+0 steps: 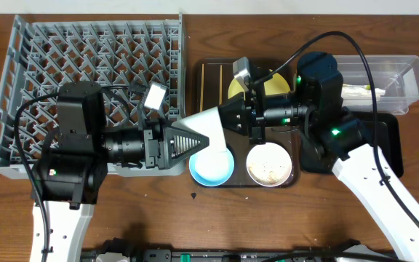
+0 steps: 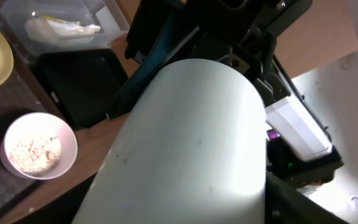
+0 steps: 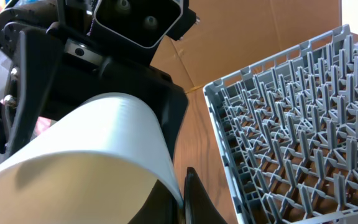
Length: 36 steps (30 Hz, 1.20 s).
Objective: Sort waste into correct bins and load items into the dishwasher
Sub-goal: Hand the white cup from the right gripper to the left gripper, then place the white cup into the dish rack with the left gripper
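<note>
The rack (image 1: pixel 93 51) fills the table's (image 1: pixel 158 211) far-left corner. Just right of it the left gripper (image 1: pixel 198 140) points right and is closing on the cup (image 1: pixel 208 125), which fills its wrist view (image 2: pixel 191 143). The cup is off the table near mid-table, above the blue bowl (image 1: pixel 213 169). It lies on its side, its long axis running left to right from one gripper to the other. The right gripper (image 1: pixel 228 116) points left and grips the cup's other end, one finger (image 3: pixel 194 199) against the wall. Further right is the white bowl (image 1: pixel 270 166) of rice scraps. The tub (image 1: pixel 406 69) is at the far-right corner, with the black tray (image 1: pixel 388 135) on its near side.
</note>
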{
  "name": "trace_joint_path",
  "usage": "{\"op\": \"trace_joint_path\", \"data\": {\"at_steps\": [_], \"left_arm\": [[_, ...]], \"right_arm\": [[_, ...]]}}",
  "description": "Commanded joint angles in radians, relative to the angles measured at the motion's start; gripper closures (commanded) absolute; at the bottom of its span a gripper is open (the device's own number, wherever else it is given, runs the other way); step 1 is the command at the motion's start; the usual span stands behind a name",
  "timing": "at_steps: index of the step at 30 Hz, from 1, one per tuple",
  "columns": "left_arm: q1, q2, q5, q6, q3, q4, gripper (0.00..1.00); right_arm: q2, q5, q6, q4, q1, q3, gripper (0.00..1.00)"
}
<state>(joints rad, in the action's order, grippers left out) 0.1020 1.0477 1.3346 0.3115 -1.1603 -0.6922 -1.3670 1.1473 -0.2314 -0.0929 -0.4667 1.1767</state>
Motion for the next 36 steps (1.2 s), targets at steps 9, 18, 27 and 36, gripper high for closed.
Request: {"op": "trace_joint_path", "data": {"at_steps": [9,18,27,36], "left_arm": [[0.012,-0.004,-0.023,-0.010,-0.019,-0.003,0.36],[0.006,-0.023,-0.619,-0.010,-0.019,-0.217,0.36],[-0.149,-0.013,-1.185,-0.006,-0.044,-0.396,0.36],[-0.239,0.140,-1.328,0.005,-0.043,-0.402,0.35]], "right_arm": [[-0.002,-0.093,-0.016,-0.012,0.000,0.003,0.60],[0.045,-0.183,-0.015,-0.188,0.150,0.003,0.36],[0.053,-0.385,0.099,-0.539,0.109,0.003,0.34],[0.052,-0.588,0.109,-0.592,-0.027,0.003,0.29]]}}
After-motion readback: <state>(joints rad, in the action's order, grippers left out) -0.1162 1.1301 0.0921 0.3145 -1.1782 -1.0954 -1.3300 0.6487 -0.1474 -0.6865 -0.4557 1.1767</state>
